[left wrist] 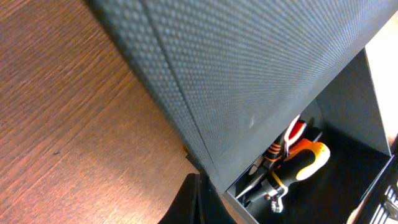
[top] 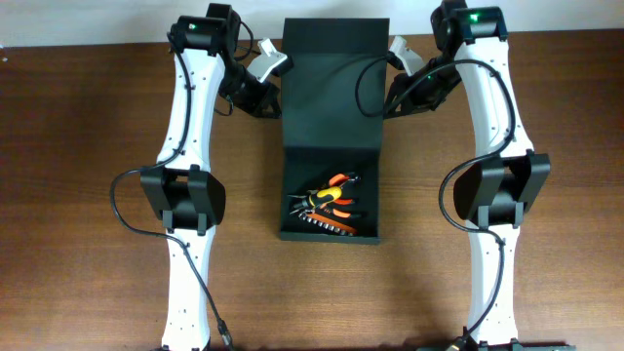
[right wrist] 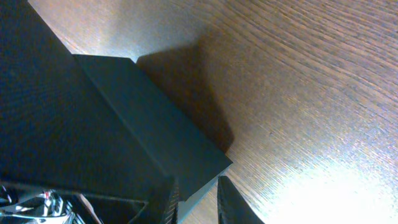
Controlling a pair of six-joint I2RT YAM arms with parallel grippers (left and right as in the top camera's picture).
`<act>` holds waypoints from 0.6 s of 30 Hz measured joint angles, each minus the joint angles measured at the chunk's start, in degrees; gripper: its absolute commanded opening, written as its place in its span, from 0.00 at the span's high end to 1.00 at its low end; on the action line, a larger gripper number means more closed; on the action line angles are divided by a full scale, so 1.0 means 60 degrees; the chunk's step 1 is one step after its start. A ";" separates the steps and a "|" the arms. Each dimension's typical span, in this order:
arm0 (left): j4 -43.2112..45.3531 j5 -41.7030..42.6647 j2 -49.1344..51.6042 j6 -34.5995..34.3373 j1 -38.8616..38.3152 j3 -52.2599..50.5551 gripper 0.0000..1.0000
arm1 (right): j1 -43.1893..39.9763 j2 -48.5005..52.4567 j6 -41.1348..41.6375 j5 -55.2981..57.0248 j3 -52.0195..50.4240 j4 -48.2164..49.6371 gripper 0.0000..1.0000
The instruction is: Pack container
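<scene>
Container (top: 330,93) sits mid-frame in the overhead, lid flap open toward the top. The box part holds orange-handled pliers (top: 336,183) and a few other hand tools I can't make out. The left gripper (top: 270,64) is just beside the lid's left edge, and its jaws are shut. The right gripper (top: 398,51) has its jaws spread, just beside the lid's right rim.
</scene>
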 measured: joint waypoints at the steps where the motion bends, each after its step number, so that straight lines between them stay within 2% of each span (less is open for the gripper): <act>1: 0.0004 0.0000 0.0000 0.0000 0.0000 0.0000 0.98 | 0.0000 0.0000 -0.0022 0.0000 0.0000 0.0000 0.80; 18: 0.0026 -0.0226 -0.0004 0.0025 -0.0025 0.0000 0.98 | 0.0000 0.0000 -0.0721 -0.0251 0.0000 0.0000 0.80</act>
